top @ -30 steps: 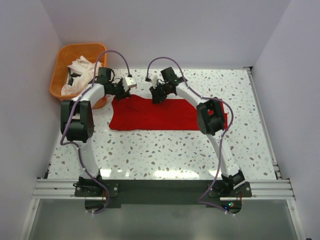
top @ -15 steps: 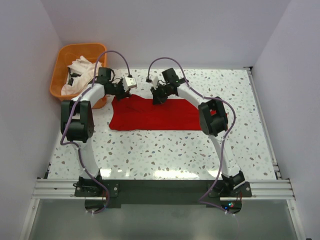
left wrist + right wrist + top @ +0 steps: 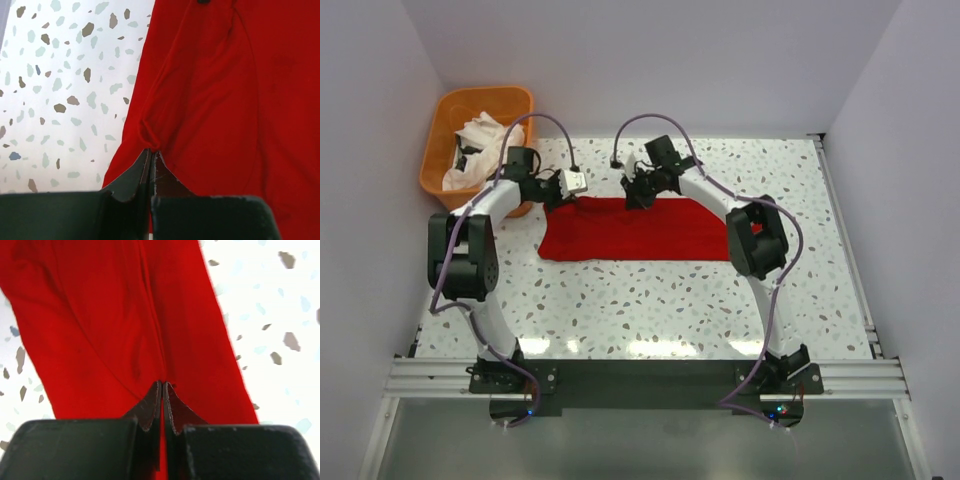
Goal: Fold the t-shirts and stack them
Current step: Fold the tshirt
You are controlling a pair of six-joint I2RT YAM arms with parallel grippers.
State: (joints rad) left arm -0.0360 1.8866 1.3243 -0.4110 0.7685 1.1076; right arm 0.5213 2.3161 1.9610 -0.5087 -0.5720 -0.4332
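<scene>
Nearest us, the speckled worktop (image 3: 650, 300) lies bare between the arm bases and the cloth. Past it, the red t-shirt (image 3: 640, 232) is spread flat across the middle of the worktop as a wide band, with its long side running left to right.

Both arms reach over the shirt to its far edge. The left gripper (image 3: 151, 152) is pressed together on a small gathered tuck of red cloth by the shirt's far left corner. The right gripper (image 3: 162, 385) is likewise closed, nipping a ridge of the fabric further along the same edge, near its middle.

We judge the shirt to be light, limp and not slippery. It should sag between the two pinches, drag on the worktop and crease wherever it bunches. We think it is best taken at an edge or corner, with the holds well apart, so the cloth hangs as one sheet. Pinching both layers together would keep it from peeling open.

Furthest off, at the far left corner, the orange basket (image 3: 485, 93) holds crumpled white t-shirts (image 3: 480, 138), not yet folded.
</scene>
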